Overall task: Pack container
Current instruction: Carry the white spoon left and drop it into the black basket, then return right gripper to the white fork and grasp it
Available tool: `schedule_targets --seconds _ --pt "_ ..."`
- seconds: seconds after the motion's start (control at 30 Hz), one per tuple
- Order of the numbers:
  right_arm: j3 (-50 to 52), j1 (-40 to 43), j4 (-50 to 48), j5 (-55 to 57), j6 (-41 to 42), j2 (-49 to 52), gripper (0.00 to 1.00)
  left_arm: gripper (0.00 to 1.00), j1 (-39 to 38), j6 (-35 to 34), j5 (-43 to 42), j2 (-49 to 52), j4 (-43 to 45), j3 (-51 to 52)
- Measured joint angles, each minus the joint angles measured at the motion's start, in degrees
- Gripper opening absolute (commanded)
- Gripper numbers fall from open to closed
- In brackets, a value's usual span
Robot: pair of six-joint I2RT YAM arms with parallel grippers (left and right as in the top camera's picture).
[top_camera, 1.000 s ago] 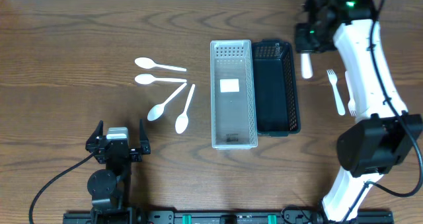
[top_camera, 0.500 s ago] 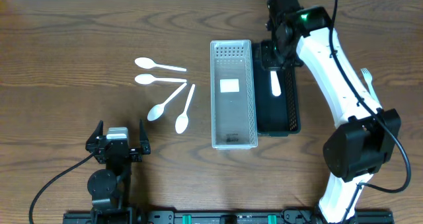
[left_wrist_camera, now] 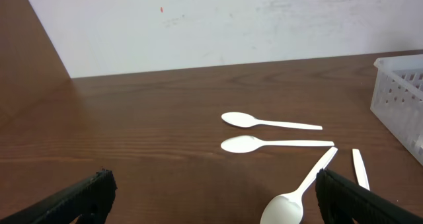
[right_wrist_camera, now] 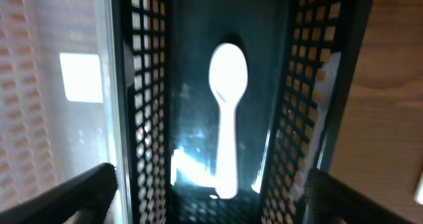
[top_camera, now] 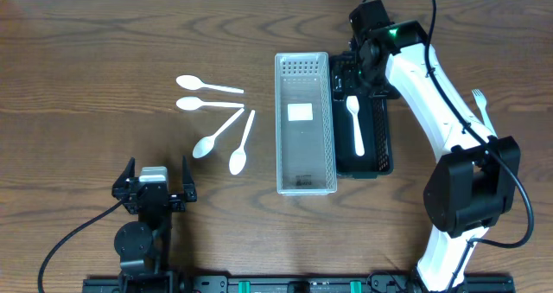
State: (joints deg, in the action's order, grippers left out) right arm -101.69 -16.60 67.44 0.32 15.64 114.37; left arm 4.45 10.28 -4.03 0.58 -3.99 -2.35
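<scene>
A white plastic utensil (top_camera: 355,125) with a rounded head lies loose on the floor of the black mesh basket (top_camera: 381,120); in the right wrist view the utensil (right_wrist_camera: 227,118) lies lengthwise in the basket (right_wrist_camera: 145,85). My right gripper (top_camera: 359,73) hovers over the basket's far end, open (right_wrist_camera: 218,204), nothing between its fingers (right_wrist_camera: 79,191). A clear container (top_camera: 304,168) stands just left of the basket. Several white spoons (top_camera: 216,136) lie on the table to the left. My left gripper (top_camera: 156,170) rests near the front edge, open (left_wrist_camera: 215,207) and holding nothing.
A white fork (top_camera: 480,105) lies on the table right of the basket, partly hidden by the right arm. In the left wrist view the spoons (left_wrist_camera: 271,123) lie ahead, with the clear container's corner (left_wrist_camera: 400,95) at the right. A wall stands behind the table.
The right gripper carried the white utensil from the table's right side over the black basket and opened. The utensil now lies in the basket. The left arm is still.
</scene>
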Motion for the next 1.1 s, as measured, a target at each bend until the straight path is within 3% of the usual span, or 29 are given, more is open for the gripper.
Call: schedule_targets --seconds 0.2,0.3,0.43,0.6,1.1 --pt "-7.5 4.7 5.0 2.6 -3.3 0.0 0.99 0.98 0.0 0.0 0.0 0.0 0.0 0.0" --pt "-11.5 10.0 6.8 3.5 -8.9 0.0 0.99 0.98 0.0 0.0 0.0 0.0 0.0 0.0" --pt "-11.7 17.3 12.5 4.3 -17.6 0.0 0.99 0.98 0.0 0.0 0.0 0.0 0.0 0.0" --pt "-9.7 23.3 12.8 2.6 -24.5 0.0 0.99 0.98 0.0 0.0 0.0 0.0 0.0 0.0" --pt "9.1 26.2 -3.9 2.0 -40.4 0.0 0.99 0.98 0.0 0.0 0.0 0.0 0.0 0.0"
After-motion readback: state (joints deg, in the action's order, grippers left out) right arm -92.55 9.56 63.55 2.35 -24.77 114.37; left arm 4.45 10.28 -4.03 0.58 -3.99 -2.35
